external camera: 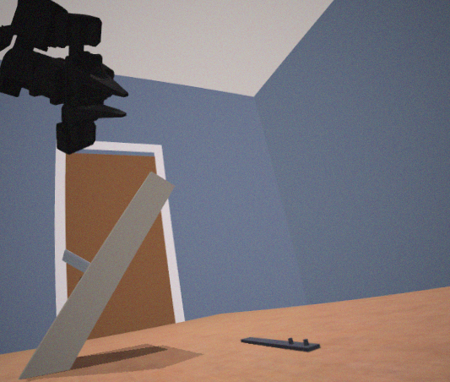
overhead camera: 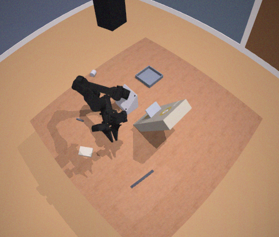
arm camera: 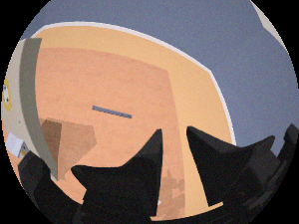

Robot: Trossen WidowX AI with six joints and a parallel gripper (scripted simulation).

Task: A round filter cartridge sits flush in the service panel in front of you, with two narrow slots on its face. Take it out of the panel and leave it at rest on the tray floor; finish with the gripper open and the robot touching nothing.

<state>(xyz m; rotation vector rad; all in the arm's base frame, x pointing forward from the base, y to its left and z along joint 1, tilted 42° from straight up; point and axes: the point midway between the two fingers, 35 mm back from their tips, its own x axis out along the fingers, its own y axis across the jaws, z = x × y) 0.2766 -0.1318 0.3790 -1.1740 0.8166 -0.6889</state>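
a: going left to right in the top view, what is there?

b: a small pale block [overhead camera: 85,151] lies on the mat at the left. right of it the black arm folds over its grey base [overhead camera: 129,101], and the gripper [overhead camera: 113,136] hangs in the air, its tips pointing roughly level out over the mat. the fingers stand a little apart with nothing between them.

a: and further right?

b: the slanted service panel [overhead camera: 162,118], leaning back so its face tilts up toward the arm, probably for easy reach. a white flap [overhead camera: 153,109] stands up from it. the round cartridge [overhead camera: 165,110] sits flush in that face, showing only as a yellowish ring.

a: which way does the cartridge point?

b: its round face looks out of the panel, so its long axis likely runs square to the slanted face, into the box. the two slots are too small to see.

a: anything else?

b: behind the panel sits the blue tray [overhead camera: 149,76], well apart. a long dark bar [overhead camera: 142,179] with two small pegs lies nearer the front, perhaps a key for the slots.
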